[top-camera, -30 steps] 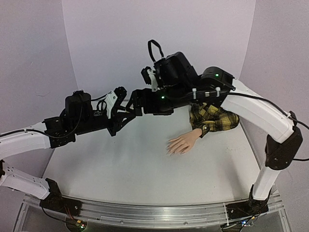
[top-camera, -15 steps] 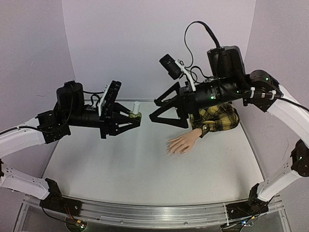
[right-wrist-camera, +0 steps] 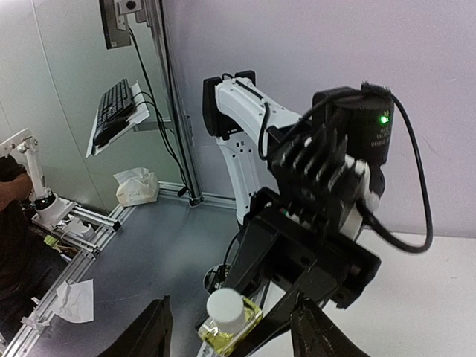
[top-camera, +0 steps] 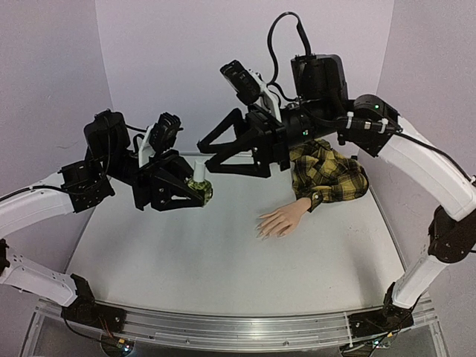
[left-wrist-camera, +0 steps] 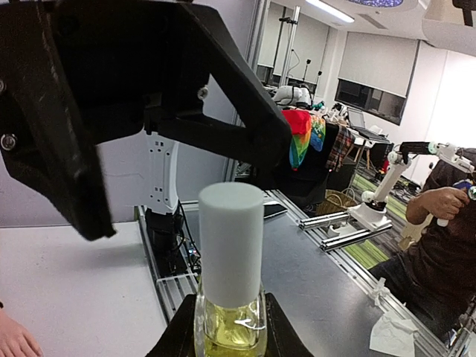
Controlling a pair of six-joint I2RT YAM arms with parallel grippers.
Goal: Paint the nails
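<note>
Jaws on my left gripper (top-camera: 195, 190) are clamping the small yellowish glass bottle (left-wrist-camera: 230, 327); right gripper (right-wrist-camera: 236, 331) is standing open astride its white cylindrical cap (left-wrist-camera: 231, 242). I'm centring before closing, twisting straight. The nails (top-camera: 262, 227), tiny on the skin-coloured mannequin hand (top-camera: 281, 220), are lying well below-right of both jaws, paint unreadable.

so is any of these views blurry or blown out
Top external: sharp, evenly lit, only a soft shadow under the mannequin hand. Left wrist: bottle crisp, right gripper looms dark, ceiling lights blown out. Right wrist: sharp, posts lean from wide-angle distortion.
</note>
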